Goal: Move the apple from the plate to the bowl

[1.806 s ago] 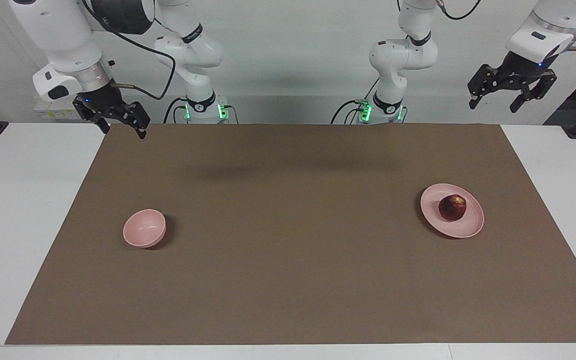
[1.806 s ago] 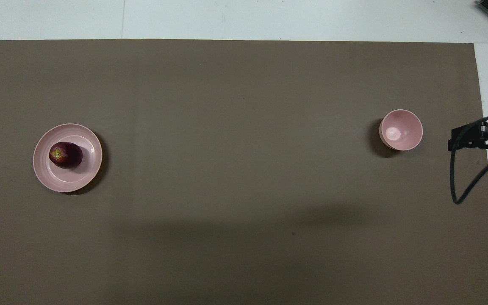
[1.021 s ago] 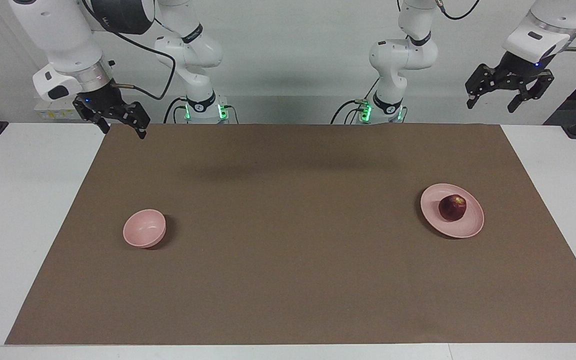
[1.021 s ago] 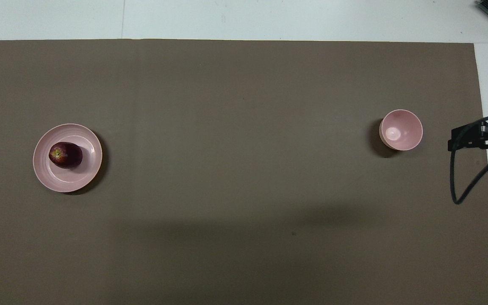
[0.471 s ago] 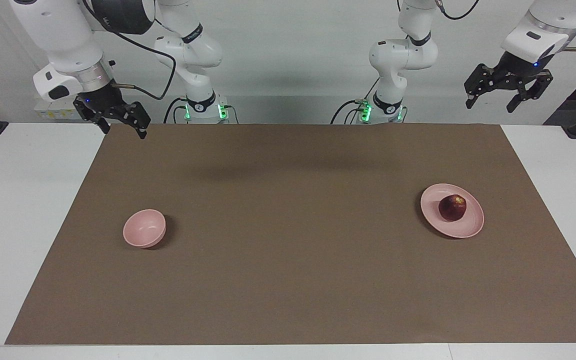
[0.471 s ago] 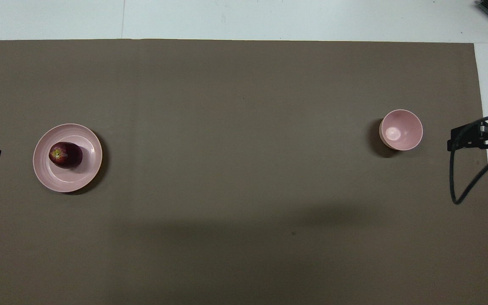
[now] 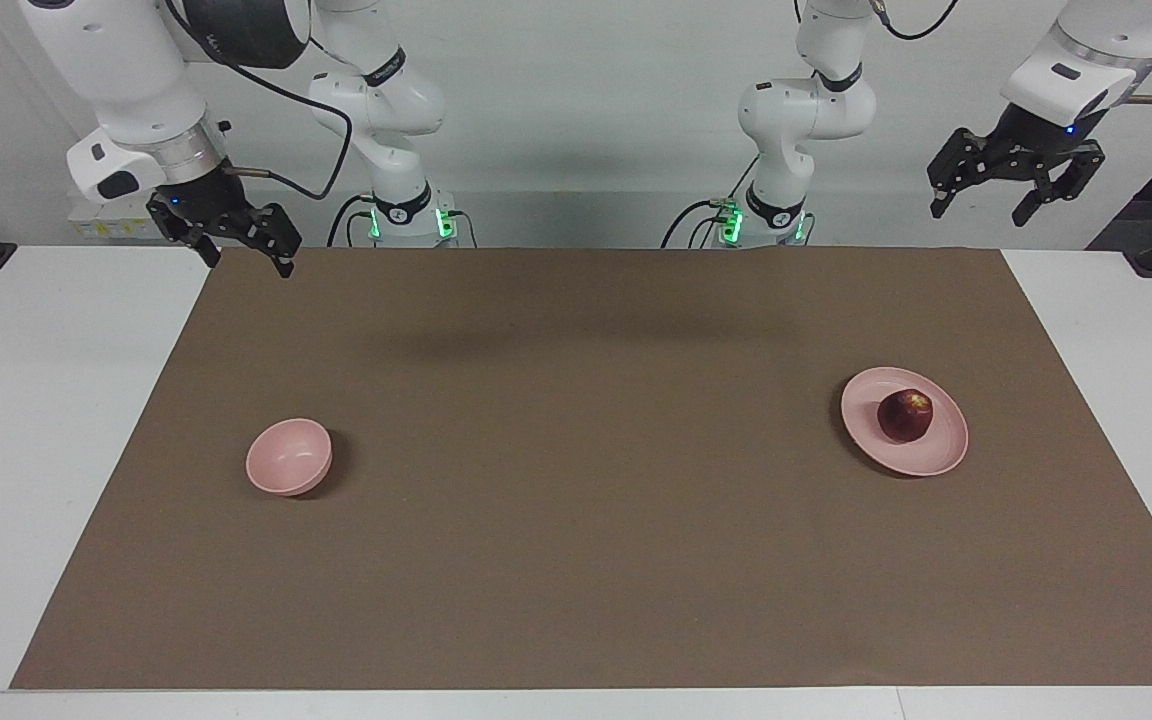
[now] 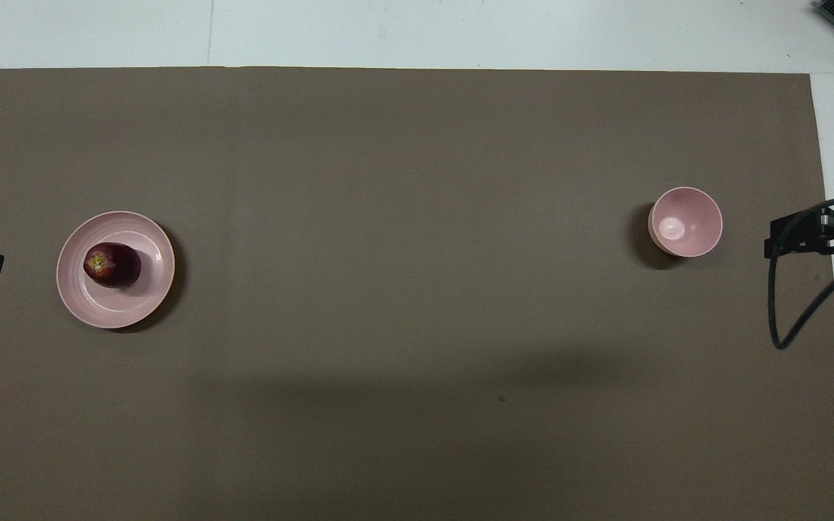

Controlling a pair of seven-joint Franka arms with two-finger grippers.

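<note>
Both claws up, spread open, holding nothing.
Left claw (image 7: 1014, 185) upper right of facing view, right claw (image 7: 236, 232) upper left. Apple (image 7: 904, 415) sits on plate (image 7: 944, 450), right of centre; bowl (image 7: 288, 457) lower left on counter (image 7: 576, 560).

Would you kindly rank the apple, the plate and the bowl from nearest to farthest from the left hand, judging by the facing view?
From the left hand, raised at the left arm's end of the table:
1. The plate, at that same end; too close to call against the apple.
2. The apple, resting on the plate.
3. The bowl, at the right arm's end, clearly farthest.
</note>
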